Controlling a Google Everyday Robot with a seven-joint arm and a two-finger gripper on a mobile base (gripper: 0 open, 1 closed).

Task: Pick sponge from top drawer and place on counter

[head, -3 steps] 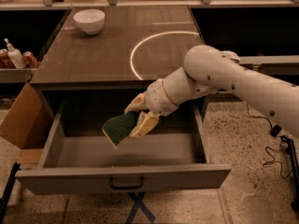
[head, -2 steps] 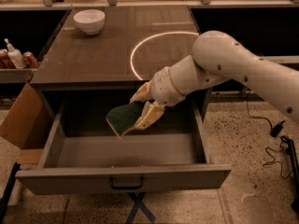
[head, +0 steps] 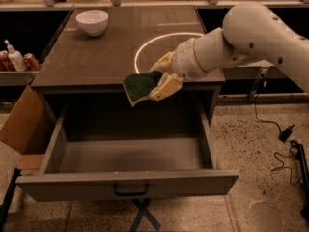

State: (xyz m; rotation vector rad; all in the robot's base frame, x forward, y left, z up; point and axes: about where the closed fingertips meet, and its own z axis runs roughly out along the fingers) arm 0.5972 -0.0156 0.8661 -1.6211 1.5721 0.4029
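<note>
Table (head: 96,57): top bare at the front, white bowl (head: 92,21) far off at 11 o'clock.

Drawer (head: 130,185): pulled fully open, nothing seen inside.

Pincer (head: 153,83): hung at the table's front edge, 6 o'clock of the pale arc (head: 145,47), clamped on the sponge (head: 141,83).

Sponge was in the air, clear of the drawer, about level with the table edge. Long axis ran roughly 8 to 2 o'clock and the free end pointed at 8. Green face was up and toward the camera, with the yellow foam along the low side.

Step as I read it: pick done, transfer under way. The next move called for travel toward 12 o'clock over the table, keeping the low corner clear of the edge. Then lower flat and release.
</note>
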